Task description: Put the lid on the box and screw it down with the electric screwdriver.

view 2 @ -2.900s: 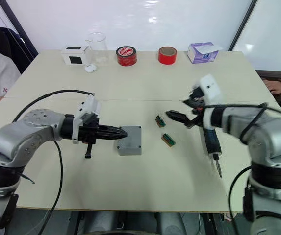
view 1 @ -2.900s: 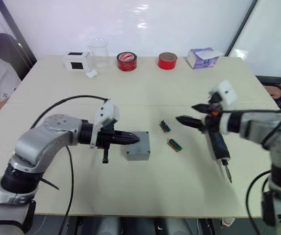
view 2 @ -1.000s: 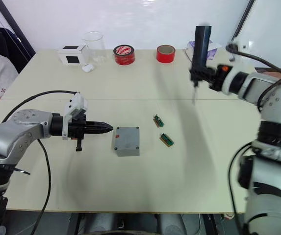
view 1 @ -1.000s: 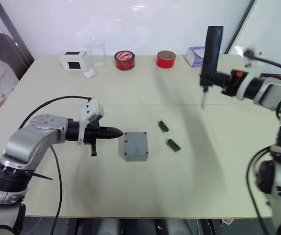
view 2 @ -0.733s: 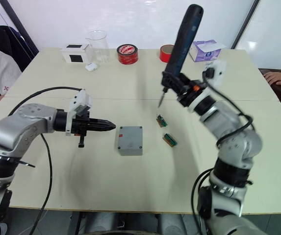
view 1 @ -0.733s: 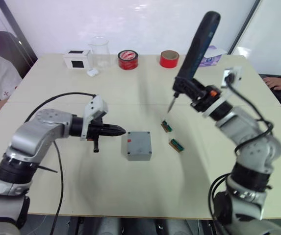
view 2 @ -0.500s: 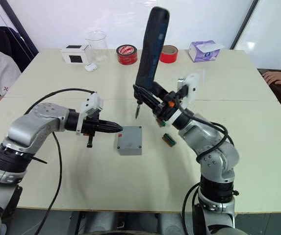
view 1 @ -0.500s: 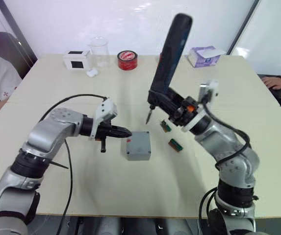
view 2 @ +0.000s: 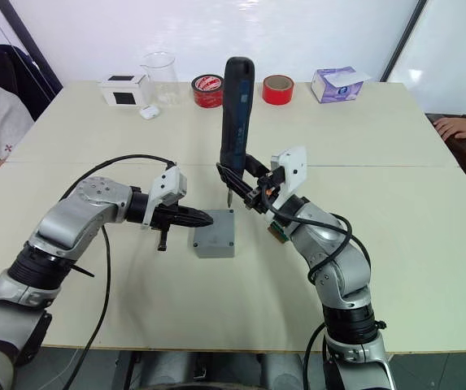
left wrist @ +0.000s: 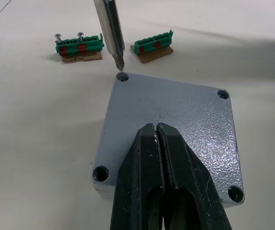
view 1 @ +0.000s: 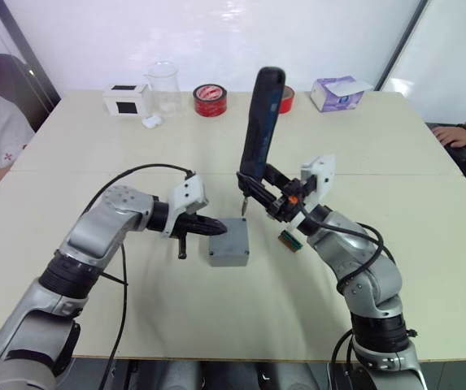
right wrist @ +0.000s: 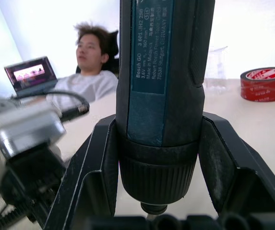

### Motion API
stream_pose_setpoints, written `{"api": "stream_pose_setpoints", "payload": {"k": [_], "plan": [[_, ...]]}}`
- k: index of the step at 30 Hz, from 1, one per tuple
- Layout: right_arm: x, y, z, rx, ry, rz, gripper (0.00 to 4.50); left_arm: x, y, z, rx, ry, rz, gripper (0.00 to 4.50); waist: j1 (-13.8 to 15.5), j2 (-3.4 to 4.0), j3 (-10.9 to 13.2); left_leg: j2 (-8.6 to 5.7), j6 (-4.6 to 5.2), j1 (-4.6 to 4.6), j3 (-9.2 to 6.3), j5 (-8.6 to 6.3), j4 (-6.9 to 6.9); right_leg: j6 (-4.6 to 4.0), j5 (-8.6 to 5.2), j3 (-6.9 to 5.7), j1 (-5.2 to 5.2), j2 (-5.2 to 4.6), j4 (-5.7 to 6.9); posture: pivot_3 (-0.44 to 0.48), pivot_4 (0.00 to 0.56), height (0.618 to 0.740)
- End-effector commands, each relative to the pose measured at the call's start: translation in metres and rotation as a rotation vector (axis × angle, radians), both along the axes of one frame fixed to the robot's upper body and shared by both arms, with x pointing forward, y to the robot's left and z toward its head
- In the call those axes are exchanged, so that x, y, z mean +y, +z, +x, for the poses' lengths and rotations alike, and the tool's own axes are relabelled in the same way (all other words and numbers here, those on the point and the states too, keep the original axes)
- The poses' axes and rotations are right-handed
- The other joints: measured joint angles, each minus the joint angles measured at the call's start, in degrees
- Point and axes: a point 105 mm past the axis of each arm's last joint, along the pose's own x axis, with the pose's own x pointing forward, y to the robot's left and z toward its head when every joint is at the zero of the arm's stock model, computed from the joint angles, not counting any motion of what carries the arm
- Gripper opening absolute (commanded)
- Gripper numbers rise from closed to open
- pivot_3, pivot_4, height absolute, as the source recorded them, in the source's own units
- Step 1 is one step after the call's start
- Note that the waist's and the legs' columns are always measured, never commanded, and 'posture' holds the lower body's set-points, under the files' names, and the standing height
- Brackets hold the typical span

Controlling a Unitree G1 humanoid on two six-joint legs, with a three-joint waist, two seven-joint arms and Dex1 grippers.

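The shallow square gray lid (left wrist: 168, 125) already sits on the gray box (view 1: 229, 253) mid-desk, left gripper (left wrist: 157, 139) pressed together atop it; right gripper (right wrist: 159, 143) clamps the black electric screwdriver (view 2: 233, 114), bit poised at a corner hole; screwing appears still to come.

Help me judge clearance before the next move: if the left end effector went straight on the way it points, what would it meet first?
Probably the lid: the left end effector, shut, already lies low over it, aimed across its top. Past the lid's far edge lie the green terminal blocks, though depth is unclear.
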Motion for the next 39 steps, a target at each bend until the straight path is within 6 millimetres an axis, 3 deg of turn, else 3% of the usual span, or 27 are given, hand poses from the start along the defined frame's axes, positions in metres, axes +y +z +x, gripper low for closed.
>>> {"api": "stream_pose_setpoints", "payload": {"k": [1,9,19,26,34,39], "plan": [[-0.001,0.012,-0.005,-0.088,-0.004,0.003,1.8,-0.001,-0.004,-0.001,-0.007,0.012,0.006,0.0,0.1,0.0,0.0,0.0,0.0,0.0,0.0,0.0,0.02,0.0,0.0,0.0,0.01,0.0,0.0,0.0,0.15,0.74],[-0.001,-0.003,-0.006,-0.071,-0.01,-0.041,1.8,0.001,-0.006,-0.001,0.0,0.025,0.0,0.0,0.0,-0.01,0.0,0.01,0.0,0.07,-0.02,0.0,0.05,0.0,0.0,-0.01,0.08,0.01,0.04,0.0,0.15,0.74],[0.008,-0.041,-0.009,-0.015,-0.002,-0.13,1.8,0.001,-0.009,-0.002,0.005,0.033,-0.002,0.0,-0.1,-0.06,-0.1,0.02,0.06,0.97,-0.01,-0.03,-0.07,-0.01,-0.04,-0.01,0.96,0.02,-0.13,0.0,0.15,0.74],[0.011,-0.067,-0.006,0.077,-0.026,-0.209,1.8,0.002,-0.01,-0.005,0.01,0.037,0.001,0.0,-0.1,-0.25,-0.3,0.08,0.05,1.01,-0.01,-0.03,-0.07,-0.01,-0.04,0.0,0.96,0.06,-0.07,0.0,0.15,0.74],[0.009,-0.079,0.001,0.138,-0.054,-0.213,1.8,0.002,-0.011,-0.005,0.012,0.045,0.003,0.0,0.0,-0.44,-0.7,0.13,0.06,1.27,0.0,-0.03,-0.08,-0.19,-0.14,0.0,1.23,0.07,-0.08,0.0,0.15,0.74],[0.006,-0.083,0.003,0.152,-0.085,-0.188,1.8,0.003,-0.012,-0.005,0.014,0.051,0.002,0.0,-0.1,-0.54,-0.8,0.15,0.06,2.07,0.03,-0.04,-0.55,-0.36,-0.27,0.01,1.92,0.05,-0.36,0.0,0.15,0.74]]}}
